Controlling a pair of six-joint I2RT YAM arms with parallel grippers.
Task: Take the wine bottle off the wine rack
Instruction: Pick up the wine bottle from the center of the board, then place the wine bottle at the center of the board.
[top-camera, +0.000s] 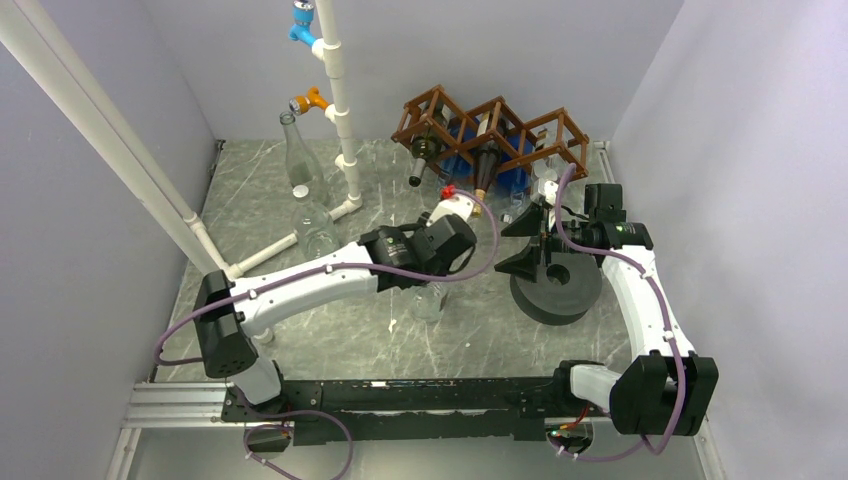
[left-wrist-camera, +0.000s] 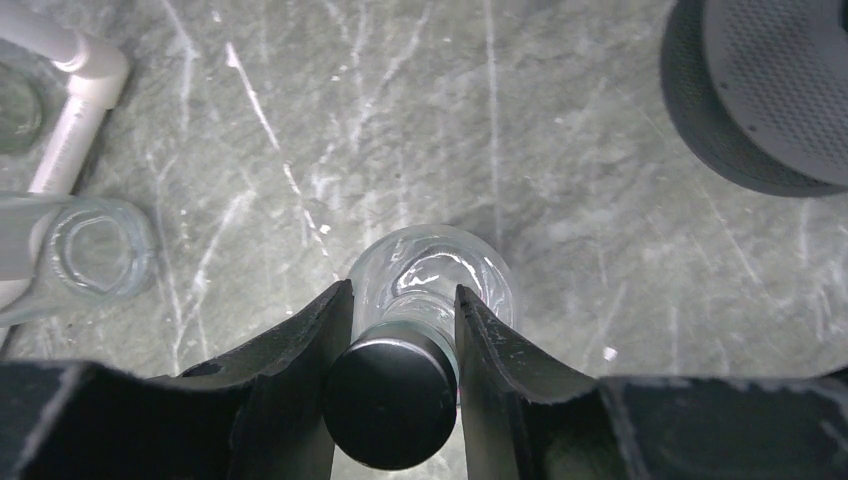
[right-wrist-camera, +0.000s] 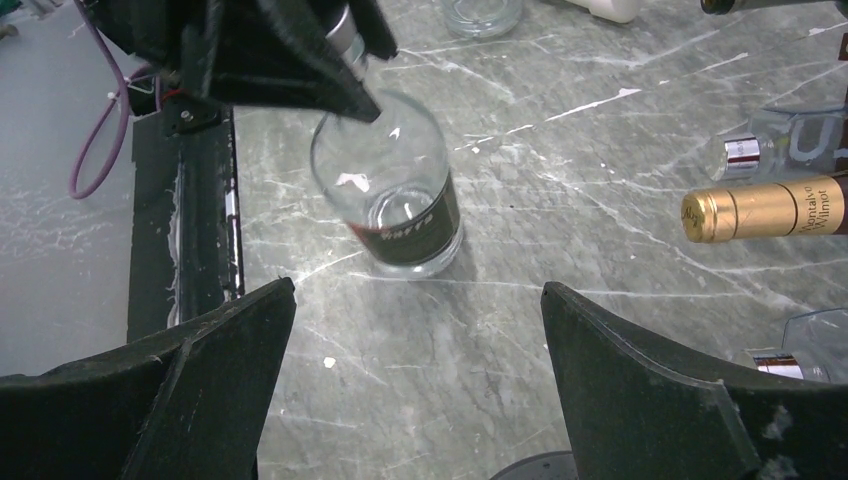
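With the left gripper (left-wrist-camera: 403, 292) clamped on the clear bottle (right-wrist-camera: 395, 215) under its black cap (left-wrist-camera: 390, 405), mid tabletop (top-camera: 330, 340), lift straight and upright; the right gripper (right-wrist-camera: 417, 292) gapes empty.

- Overhead view: bright, even, cool light from above. The pale walls take a faint lilac tint, and the arms throw only soft shadows on the counter (top-camera: 330, 340).
- Left wrist view: the counter is sharp. The black cap (left-wrist-camera: 390, 405) of the clear bottle (left-wrist-camera: 430, 265) and the left gripper (left-wrist-camera: 402, 292), close to the lens, are soft and almost featureless black. White glare curls on the glass.
- Right wrist view: the right gripper (right-wrist-camera: 418, 290) is dark and slightly blurred in the foreground. Highlights gleam on the wine bottle (right-wrist-camera: 760, 208) foil.
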